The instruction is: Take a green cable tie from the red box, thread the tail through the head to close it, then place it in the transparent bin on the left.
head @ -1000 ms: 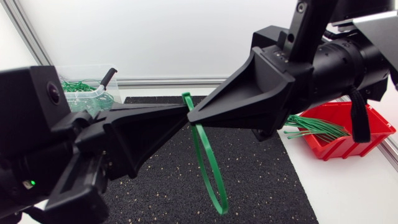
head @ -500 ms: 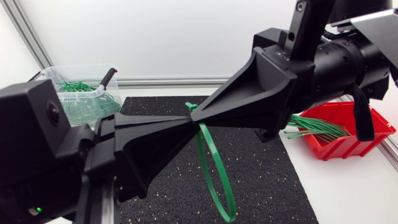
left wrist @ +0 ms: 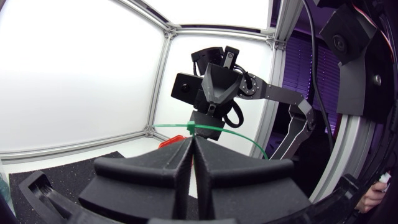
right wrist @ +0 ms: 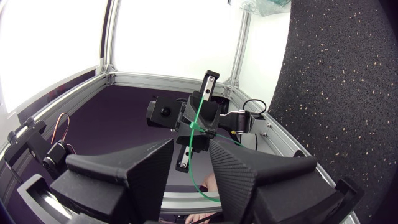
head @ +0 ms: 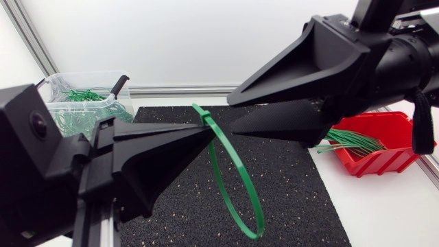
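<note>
**Right gripper releases the closed tie; left gripper holds it alone**

Head view, with both wrist views. In the 2 earlier frames the right gripper [head: 232,115] sits closed at the head of the green cable tie [head: 236,158], tip to tip with the left gripper [head: 208,129]. Now its 2 fingers stand apart and it has drawn back towards the right side of the table. The tie's strap passes just beside its lower finger, with no visible contact. The right wrist view agrees: the fingers are spread, and the tie hangs ahead of the gap, not in it.

The left gripper's fingers are pressed together on the tie at its head, so this arm carries the tie by itself. In the left wrist view the green strap [left wrist: 211,128] crosses directly over the closed fingertips. The tie forms 1 closed loop hanging from that grip above the black mat [head: 295,199], and over the 3 head frames the loop has swung slightly and hangs more openly.

This suggests the threading step is done and the handover has finished. Still to come is the carry to the transparent bin [head: 75,82], which lies behind the left arm and already holds several green ties. The red box [head: 387,154], with its spare ties [head: 350,140], lies under the right arm.
</note>
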